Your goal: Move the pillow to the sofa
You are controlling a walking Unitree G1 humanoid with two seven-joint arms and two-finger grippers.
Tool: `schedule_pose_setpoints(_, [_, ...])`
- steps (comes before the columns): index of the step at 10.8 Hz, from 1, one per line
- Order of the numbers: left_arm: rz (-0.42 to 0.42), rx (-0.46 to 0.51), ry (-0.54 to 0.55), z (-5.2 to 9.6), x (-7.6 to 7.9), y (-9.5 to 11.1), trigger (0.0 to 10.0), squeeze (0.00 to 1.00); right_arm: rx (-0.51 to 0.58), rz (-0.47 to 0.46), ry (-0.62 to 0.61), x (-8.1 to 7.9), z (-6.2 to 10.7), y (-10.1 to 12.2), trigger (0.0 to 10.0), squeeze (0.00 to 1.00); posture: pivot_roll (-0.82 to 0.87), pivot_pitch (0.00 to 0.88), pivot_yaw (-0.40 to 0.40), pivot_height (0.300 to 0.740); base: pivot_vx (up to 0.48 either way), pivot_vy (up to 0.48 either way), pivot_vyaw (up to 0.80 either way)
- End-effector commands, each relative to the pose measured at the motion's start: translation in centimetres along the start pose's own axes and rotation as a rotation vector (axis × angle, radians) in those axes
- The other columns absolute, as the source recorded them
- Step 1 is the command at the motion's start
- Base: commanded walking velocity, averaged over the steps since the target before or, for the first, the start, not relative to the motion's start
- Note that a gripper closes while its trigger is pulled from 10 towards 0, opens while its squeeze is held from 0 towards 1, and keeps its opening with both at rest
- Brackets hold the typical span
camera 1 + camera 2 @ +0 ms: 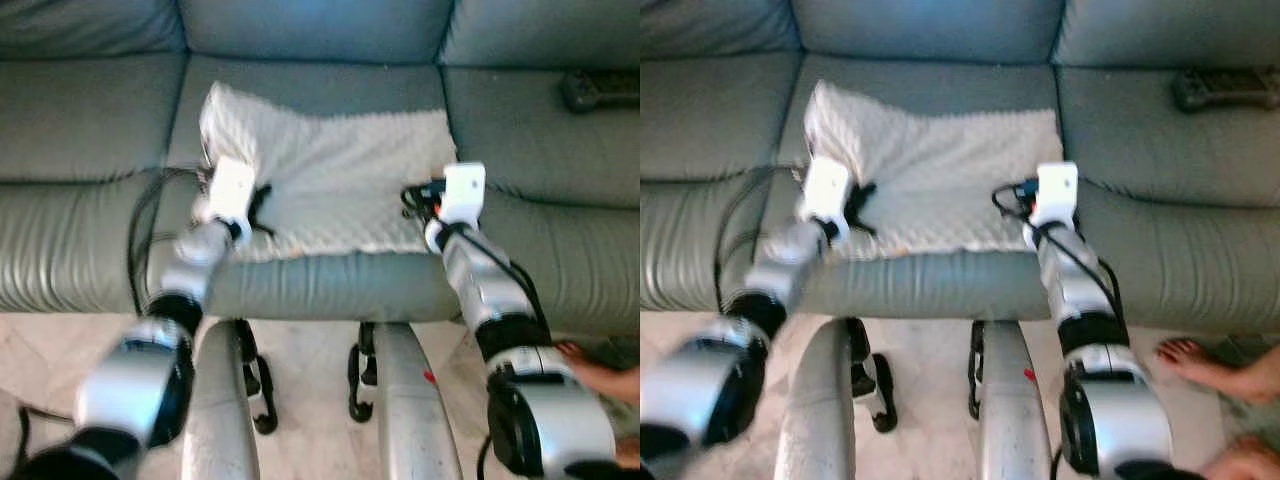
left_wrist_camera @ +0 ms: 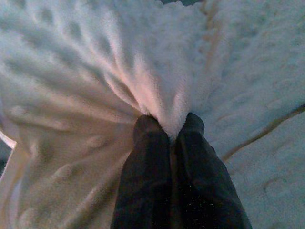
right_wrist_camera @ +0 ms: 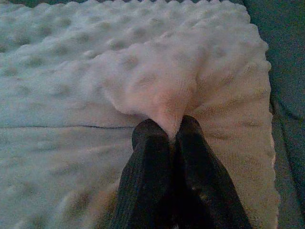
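Left claw (image 2: 169, 138) pinched on a fold of the pillow (image 1: 340, 170), right claw (image 3: 167, 136) likewise, pillow flat on the sofa (image 1: 90, 130). Risk: dragging it off the seat edge if withdrawn unreleased.

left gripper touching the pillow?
Touching. Left wrist view: left gripper is shut on a pinched fold of the pillow.
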State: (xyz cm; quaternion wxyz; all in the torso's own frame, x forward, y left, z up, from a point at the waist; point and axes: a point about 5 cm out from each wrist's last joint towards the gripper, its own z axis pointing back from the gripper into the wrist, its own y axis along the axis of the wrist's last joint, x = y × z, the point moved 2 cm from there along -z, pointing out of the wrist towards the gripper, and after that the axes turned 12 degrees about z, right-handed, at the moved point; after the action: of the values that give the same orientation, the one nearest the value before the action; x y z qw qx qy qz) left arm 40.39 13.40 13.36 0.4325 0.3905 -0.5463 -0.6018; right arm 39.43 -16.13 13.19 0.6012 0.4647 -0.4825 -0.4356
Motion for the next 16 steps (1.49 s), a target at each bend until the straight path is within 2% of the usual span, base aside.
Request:
schedule_pose_setpoints(1, [-0.022,-0.035,0.054,0.7,-1.6,-0.9,10.0,0.0,-0.036,-0.025,-0.022,0.3,0.3,-1.3,10.0,0.0,-0.08,0.446,-0.013,0.614,0.0,0.0,0.0])
schedule_pose_setpoints(3, [-0.061,-0.032,0.068,0.5,-2.4,0.0,10.0,0.0,-0.021,-0.04,0.032,-1.5,0.4,-1.6,10.0,0.0,-0.07,0.447,-0.013,0.614,0.0,0.0,0.0])
schedule_pose_setpoints(5, [-0.08,-0.042,0.069,0.8,-2.9,-0.3,10.0,0.0,-0.025,-0.04,0.042,-2.0,0.5,-2.0,10.0,0.0,-0.07,0.445,-0.017,0.614,0.0,0.0,0.0])
schedule_pose_setpoints(6, [-0.068,-0.047,0.046,0.8,-2.7,-0.5,10.0,0.21,-0.028,-0.035,0.046,-1.9,0.5,-2.1,10.0,0.58,-0.07,0.441,-0.024,0.614,0.0,0.0,0.0])
schedule_pose_setpoints(7, [-0.052,-0.023,0.026,0.8,-2.3,-0.4,10.0,1.0,-0.027,-0.034,0.046,-1.8,0.4,-2.1,10.0,1.0,-0.07,0.438,-0.024,0.614,0.0,0.0,0.0])
schedule_pose_setpoints(10, [-0.064,-0.029,0.0,0.6,-1.6,-0.6,10.0,1.0,-0.017,-0.031,0.041,-1.9,0.2,-1.8,10.0,1.0,-0.08,0.428,-0.022,0.614,0.0,0.0,0.0])
schedule_pose_setpoints(13, [-0.07,-0.021,0.015,0.5,-2.0,-0.1,10.0,1.0,-0.007,-0.033,0.01,-2.5,0.4,-2.0,10.0,1.0,-0.08,0.436,-0.023,0.614,0.0,0.0,0.0])
schedule_pose_setpoints(16, [-0.075,-0.001,0.009,0.4,-1.8,0.3,10.0,1.0,0.104,0.005,-0.003,-3.4,0.3,0.3,10.0,1.0,-0.08,0.415,-0.034,0.614,0.0,0.0,0.0])
